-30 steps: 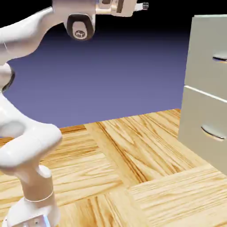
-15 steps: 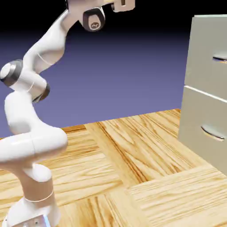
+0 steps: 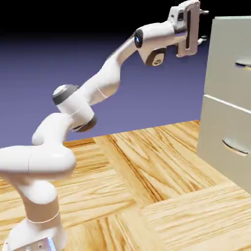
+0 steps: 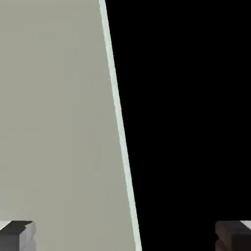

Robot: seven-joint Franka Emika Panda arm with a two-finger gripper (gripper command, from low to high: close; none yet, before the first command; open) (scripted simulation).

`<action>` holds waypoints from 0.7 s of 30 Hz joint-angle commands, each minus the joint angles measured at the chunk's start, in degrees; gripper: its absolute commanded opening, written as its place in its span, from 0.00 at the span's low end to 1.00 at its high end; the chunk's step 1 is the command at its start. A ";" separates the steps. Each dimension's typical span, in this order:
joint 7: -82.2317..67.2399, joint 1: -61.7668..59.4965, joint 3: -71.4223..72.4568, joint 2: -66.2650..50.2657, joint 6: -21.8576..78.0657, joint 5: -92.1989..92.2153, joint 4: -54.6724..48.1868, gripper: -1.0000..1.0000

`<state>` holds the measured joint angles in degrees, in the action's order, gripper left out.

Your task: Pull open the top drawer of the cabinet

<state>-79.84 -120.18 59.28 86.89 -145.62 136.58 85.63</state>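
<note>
while the gripper hangs near the cabinet top corner with jaws wide and empty, it's the approach step; next it needs to line up on the top drawer handle, at the exterior view's right.

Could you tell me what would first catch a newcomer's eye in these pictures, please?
The long white jointed arm stretches from lower left to upper right, its open claw up beside the top corner of the tall pale grey-beige cabinet. The top drawer is shut, its curved grey handle untouched.
</note>
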 commanded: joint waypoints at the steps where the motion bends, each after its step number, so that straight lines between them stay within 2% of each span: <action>1: -2.10 -2.08 1.02 0.93 0.49 2.35 -1.30 0.50; 5: -10.21 -10.09 4.95 4.53 2.37 11.40 -6.29 0.50; 16: -2.66 -21.87 4.00 2.48 -4.58 8.55 -25.84 0.50; 17: -2.66 -21.87 4.00 2.48 -4.58 8.55 -25.84 0.00; 21: -5.14 -18.25 4.16 3.36 -2.31 9.86 -19.62 0.00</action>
<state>-84.95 -138.43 63.44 90.23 -147.89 146.39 66.02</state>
